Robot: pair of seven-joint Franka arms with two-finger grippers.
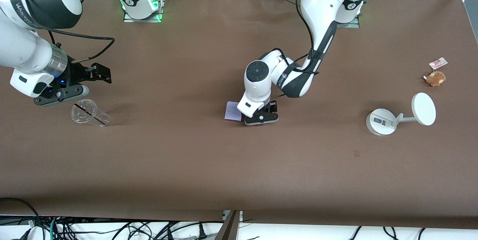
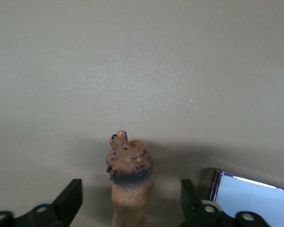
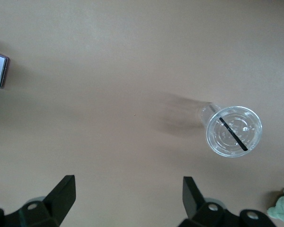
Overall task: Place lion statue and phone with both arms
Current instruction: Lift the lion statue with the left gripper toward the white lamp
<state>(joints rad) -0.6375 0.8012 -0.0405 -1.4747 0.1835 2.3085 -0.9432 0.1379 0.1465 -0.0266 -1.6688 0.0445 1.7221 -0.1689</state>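
Straddling the lion statue (image 2: 128,182), the left gripper (image 1: 261,117) is low at mid-table w/ jaws spread either side of the figurine, not touching it; the phone (image 1: 233,111) lies flat just beside, toward the right arm's end. Lion looks small, light, rigid, prob. glossy & slippery, so pinch across the body below the mane, not head or thin tail. Right gripper (image 1: 87,77) waits w/ jaws wide, nothing held, above the table near the clear cup (image 1: 89,113); phone is thin & stiff, so take it by its long edges.
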